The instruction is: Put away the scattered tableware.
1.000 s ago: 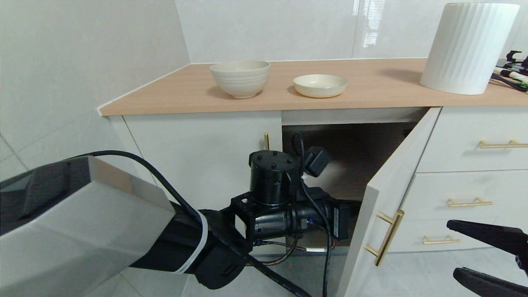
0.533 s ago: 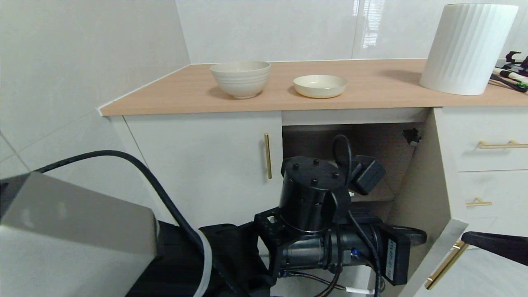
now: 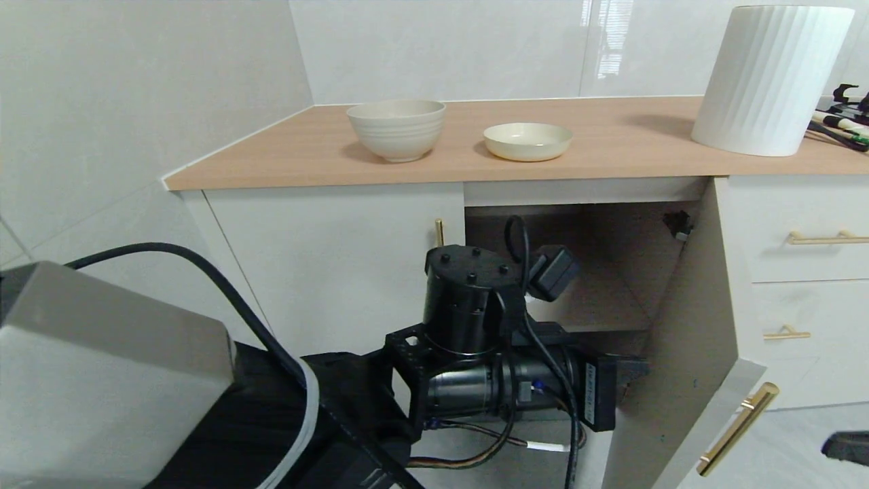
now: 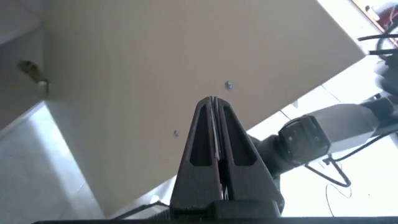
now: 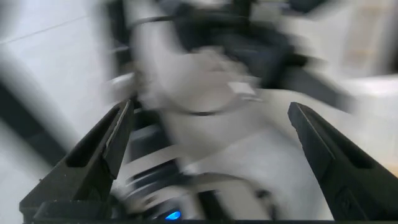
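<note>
The ribbed bowl (image 3: 396,129) and the shallow dish (image 3: 527,140) are seen side by side, apart, on the countertop (image 3: 611,153), well above the left gripper (image 4: 212,102). Its fingers (image 4: 199,137) are clenched flat together, and the open cabinet door (image 3: 686,339) is met just beyond their tips. The right gripper (image 5: 211,115) is seen released, fingers (image 5: 106,149) spread wide.

Matt wood-grain desk (image 3: 611,139), glossy ceramic ribbed bowl (image 3: 396,129), glossy cream shallow dish (image 3: 527,140), brushed brass door handle (image 3: 738,428), glossy wall tiles (image 3: 434,47).
</note>
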Robot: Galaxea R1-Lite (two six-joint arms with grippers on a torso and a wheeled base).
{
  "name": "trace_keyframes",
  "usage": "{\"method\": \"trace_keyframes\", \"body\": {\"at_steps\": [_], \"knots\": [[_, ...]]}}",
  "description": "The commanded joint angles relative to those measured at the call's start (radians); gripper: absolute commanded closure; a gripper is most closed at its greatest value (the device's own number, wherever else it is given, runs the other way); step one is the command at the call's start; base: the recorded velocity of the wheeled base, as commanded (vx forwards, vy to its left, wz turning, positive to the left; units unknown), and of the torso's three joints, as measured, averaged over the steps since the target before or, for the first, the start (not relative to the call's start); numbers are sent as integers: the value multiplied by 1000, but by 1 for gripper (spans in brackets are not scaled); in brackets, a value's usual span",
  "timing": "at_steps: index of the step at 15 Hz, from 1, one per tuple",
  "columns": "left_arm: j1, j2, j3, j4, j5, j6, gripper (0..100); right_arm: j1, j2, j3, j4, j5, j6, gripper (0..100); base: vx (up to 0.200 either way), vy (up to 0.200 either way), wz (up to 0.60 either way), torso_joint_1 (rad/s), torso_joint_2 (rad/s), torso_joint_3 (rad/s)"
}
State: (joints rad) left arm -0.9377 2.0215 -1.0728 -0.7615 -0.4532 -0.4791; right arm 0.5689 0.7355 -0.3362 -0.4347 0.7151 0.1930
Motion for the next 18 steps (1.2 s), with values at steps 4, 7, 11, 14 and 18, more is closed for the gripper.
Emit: {"method": "trace_keyframes", "body": {"at_steps": [4,7,11,14,18], "knots": [[-96,48,-69,60,1,1,100,-11,-56,-17,34,67,0,0,0,0,0,0,0,0],[-102,69,-105,82,2,1,100,-11,-51,-18,48,67,0,0,0,0,0,0,0,0],[-101,134,-165,85,5,1,100,-11,-38,-17,50,66,0,0,0,0,0,0,0,0],[-125,158,-237,146,8,7,100,-11,-33,-14,50,66,0,0,-133,0,0,-2,3,0],[-148,137,-233,145,22,7,100,-11,-31,-14,50,66,0,0,0,0,0,0,0,0]]}}
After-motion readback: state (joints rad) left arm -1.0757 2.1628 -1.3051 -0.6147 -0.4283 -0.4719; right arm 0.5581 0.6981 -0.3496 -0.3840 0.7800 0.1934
